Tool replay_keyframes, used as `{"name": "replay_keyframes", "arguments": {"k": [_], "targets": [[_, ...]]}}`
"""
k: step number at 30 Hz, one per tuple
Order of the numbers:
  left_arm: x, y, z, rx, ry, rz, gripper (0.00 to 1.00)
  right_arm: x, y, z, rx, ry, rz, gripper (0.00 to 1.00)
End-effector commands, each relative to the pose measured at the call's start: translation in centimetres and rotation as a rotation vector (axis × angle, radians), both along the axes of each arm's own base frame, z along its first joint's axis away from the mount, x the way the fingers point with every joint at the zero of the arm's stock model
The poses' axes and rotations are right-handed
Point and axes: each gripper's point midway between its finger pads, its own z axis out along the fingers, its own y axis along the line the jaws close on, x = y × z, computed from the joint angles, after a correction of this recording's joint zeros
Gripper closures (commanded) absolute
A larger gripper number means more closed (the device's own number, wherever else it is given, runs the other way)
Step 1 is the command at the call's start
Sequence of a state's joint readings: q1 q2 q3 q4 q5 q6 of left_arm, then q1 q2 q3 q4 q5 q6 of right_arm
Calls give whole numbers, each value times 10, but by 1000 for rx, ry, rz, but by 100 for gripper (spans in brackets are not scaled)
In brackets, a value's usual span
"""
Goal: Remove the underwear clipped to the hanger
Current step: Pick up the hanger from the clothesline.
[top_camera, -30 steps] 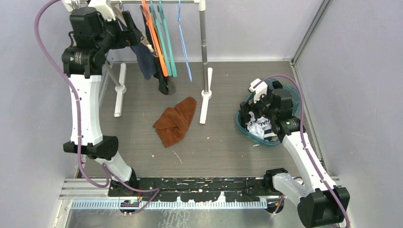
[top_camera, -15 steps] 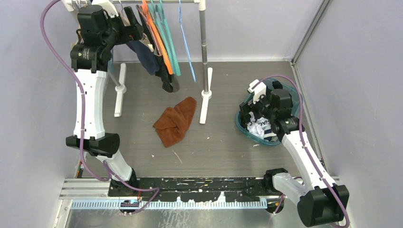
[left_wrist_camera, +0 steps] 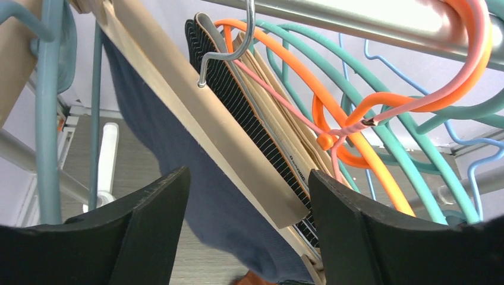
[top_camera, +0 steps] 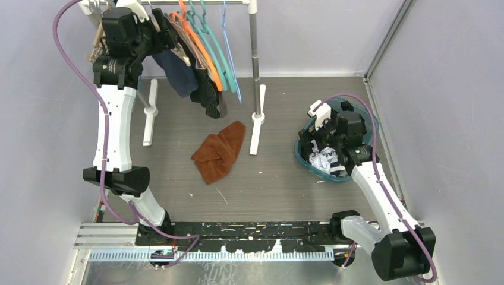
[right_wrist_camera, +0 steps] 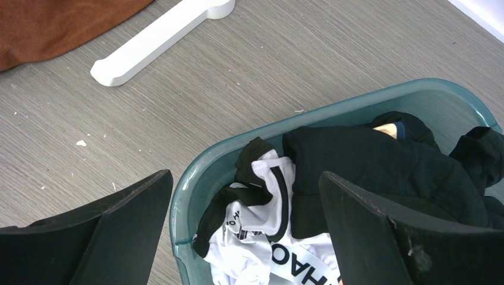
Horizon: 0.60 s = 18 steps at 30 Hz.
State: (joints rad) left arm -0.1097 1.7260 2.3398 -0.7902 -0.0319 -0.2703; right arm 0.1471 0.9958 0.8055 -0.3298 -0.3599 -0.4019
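Observation:
Navy underwear [top_camera: 180, 77] and a black pair [top_camera: 211, 98] hang from hangers on the rack rail [top_camera: 196, 2]. My left gripper [top_camera: 163, 37] is raised to the rail, open and empty. In the left wrist view the open left gripper [left_wrist_camera: 246, 178] frames the navy underwear [left_wrist_camera: 178, 154], the beige hanger bar [left_wrist_camera: 196, 101] it hangs from, and a black ribbed waistband [left_wrist_camera: 249, 113]. My right gripper [top_camera: 315, 133] hovers open and empty over the teal basket [top_camera: 303, 155]. In the right wrist view the right gripper [right_wrist_camera: 245, 178] is above black and white garments [right_wrist_camera: 356, 160] in the basket [right_wrist_camera: 196, 172].
A rust-brown towel [top_camera: 220, 151] lies on the floor in front of the rack. Orange [left_wrist_camera: 333, 101], teal [left_wrist_camera: 410, 148], pink and blue empty hangers crowd the rail right of the clothes. The rack post [top_camera: 255, 59] and white feet [top_camera: 257, 133] stand mid-floor. Walls close in all round.
My left arm has pushed in towards the rail and to the right. The hangers and hanging underwear have swung to the right. The right arm has barely moved.

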Motion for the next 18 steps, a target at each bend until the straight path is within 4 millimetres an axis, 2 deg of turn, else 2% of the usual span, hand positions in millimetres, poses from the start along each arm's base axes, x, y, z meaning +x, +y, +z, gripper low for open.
{"name": "replay_keyframes", "arguments": {"k": [1,7,13,18], "targets": [[-2,5,25,17,-80,25,29,5,2,3,-14,-27,11,0],[-1,9,17,53,-59,32,44,5,2,-1,-26,-18,13,0],[6,16,3,48,-3,27,48,5,6,-6,-40,-6,24,0],[4,23,3,48,-2,36,53,6,7,-11,-62,2,30,0]]}}
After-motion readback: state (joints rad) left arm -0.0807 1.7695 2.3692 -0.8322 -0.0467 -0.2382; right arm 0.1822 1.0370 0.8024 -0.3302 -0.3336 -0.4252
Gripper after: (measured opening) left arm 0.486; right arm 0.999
